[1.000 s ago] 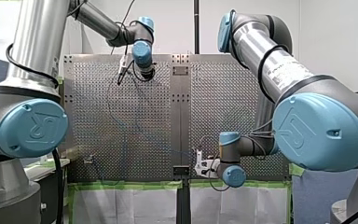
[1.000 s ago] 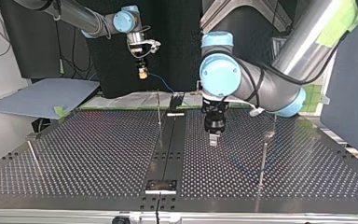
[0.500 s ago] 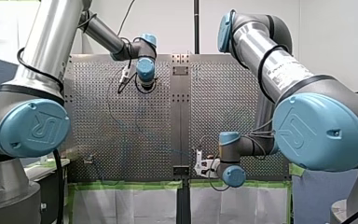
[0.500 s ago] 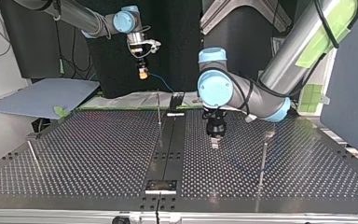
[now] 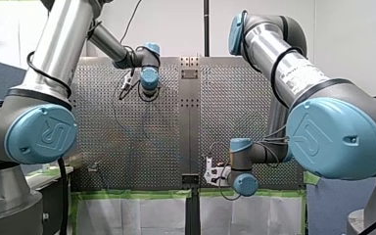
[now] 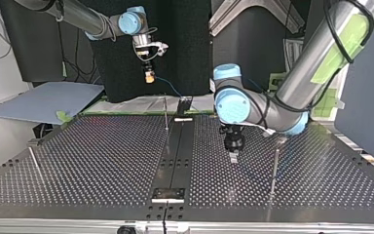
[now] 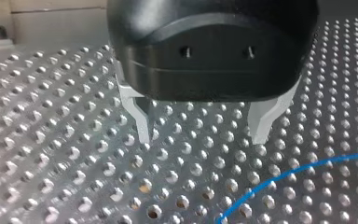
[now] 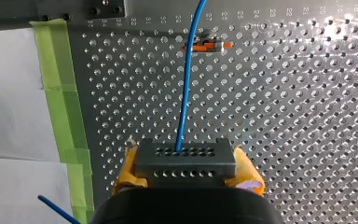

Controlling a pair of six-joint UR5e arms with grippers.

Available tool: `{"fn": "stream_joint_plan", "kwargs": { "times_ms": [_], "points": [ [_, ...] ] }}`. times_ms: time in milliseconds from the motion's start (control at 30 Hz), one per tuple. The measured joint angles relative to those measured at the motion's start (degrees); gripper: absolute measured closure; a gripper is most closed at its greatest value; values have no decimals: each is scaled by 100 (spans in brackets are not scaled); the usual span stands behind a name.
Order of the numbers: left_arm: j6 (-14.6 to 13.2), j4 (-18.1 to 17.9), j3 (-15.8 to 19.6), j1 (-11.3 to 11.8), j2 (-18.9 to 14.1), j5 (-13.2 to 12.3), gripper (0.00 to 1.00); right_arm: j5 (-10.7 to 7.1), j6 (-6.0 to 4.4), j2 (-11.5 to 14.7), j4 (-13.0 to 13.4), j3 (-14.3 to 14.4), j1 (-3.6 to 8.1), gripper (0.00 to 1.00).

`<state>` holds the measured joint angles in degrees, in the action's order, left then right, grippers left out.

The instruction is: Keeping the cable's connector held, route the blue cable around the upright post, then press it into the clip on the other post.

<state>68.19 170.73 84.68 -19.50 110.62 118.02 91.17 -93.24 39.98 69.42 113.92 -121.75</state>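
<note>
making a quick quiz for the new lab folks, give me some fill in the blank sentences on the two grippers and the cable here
My right gripper is shut on the connector, gripped by pads coloured ____.
The cable leaving the connector is ____.
My left gripper hangs over the perforated table with its fingers ____ and nothing between them.
Missing words: yellow; blue; open.

Bright even light w/ glare across the perforated table [image 8: 335, 42]
</note>
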Motion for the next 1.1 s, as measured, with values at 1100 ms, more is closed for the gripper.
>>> {"fn": "stream_joint_plan", "kwargs": {
  "times_ms": [1100],
  "points": [
    [-898,-67,-297,146,581,398,0,-2,7,3,-48,-13,-2,100]
  ]
}}
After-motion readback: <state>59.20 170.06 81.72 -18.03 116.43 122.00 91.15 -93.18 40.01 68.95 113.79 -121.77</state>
